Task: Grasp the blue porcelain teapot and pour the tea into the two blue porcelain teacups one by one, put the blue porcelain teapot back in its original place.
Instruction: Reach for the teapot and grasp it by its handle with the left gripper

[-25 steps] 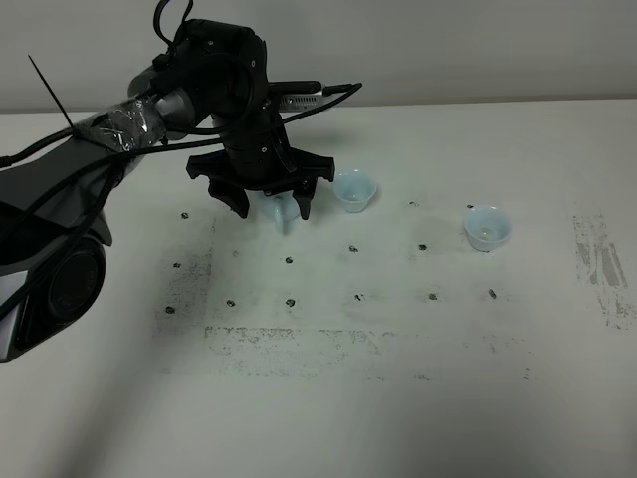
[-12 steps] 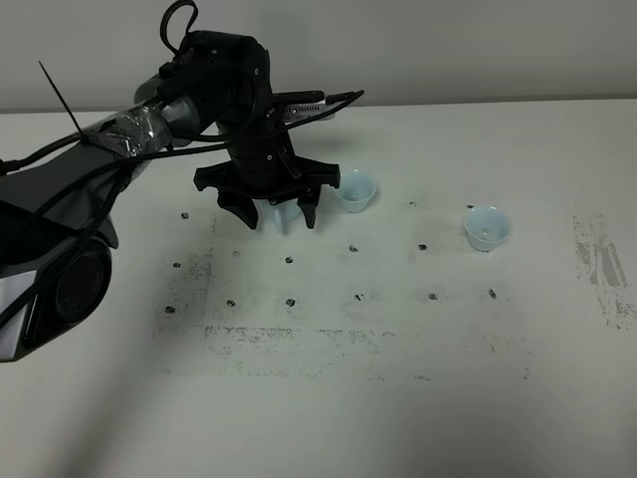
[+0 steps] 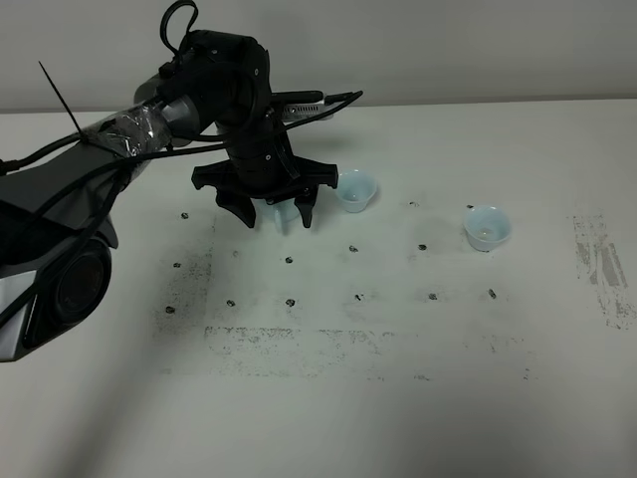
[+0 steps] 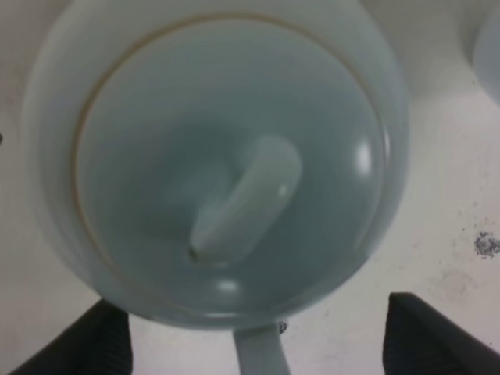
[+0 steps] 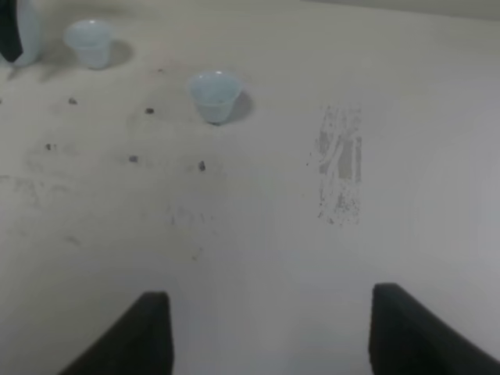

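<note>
My left gripper (image 3: 277, 220) is spread wide, straddling the round pale-blue glazed porcelain teapot (image 4: 226, 156), fingers not touching it. The high camera hides most of it; the wrist view shows the knobbed lid. A small pale-blue handleless cup (image 3: 355, 189) stands just beside, the twin cup (image 3: 487, 227) farther right.

The exterior camera looks down at a slant from high over the white counter (image 3: 418, 398), well back, taking in most of it. The left wrist camera faces straight down, very close on the blue porcelain teapot (image 4: 156, 141), which nearly fills its frame. The right wrist camera looks obliquely across the counter from afar, sharing the nearer teacup (image 5: 215, 95) and the farther teacup (image 5: 88, 41) with the exterior view.
</note>
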### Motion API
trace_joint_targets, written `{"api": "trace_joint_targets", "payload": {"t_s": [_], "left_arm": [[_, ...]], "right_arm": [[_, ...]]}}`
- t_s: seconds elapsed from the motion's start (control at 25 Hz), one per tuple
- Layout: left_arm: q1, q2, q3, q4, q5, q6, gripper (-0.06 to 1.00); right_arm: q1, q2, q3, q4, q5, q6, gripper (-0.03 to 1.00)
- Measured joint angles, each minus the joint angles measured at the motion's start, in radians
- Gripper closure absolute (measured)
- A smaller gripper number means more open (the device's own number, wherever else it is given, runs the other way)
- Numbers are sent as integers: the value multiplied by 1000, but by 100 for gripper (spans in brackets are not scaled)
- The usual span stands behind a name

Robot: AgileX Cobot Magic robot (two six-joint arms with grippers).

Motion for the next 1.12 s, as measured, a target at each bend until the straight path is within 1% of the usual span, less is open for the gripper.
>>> {"api": "trace_joint_targets", "payload": {"t_s": [0.96, 1.12], "left_arm": [[0, -2, 0, 3, -1, -1, 89], [0, -16, 0, 25, -1, -1, 90]], "right_arm": [[0, 0, 0, 0, 0, 0, 45], [0, 0, 0, 0, 0, 0, 45]]}}
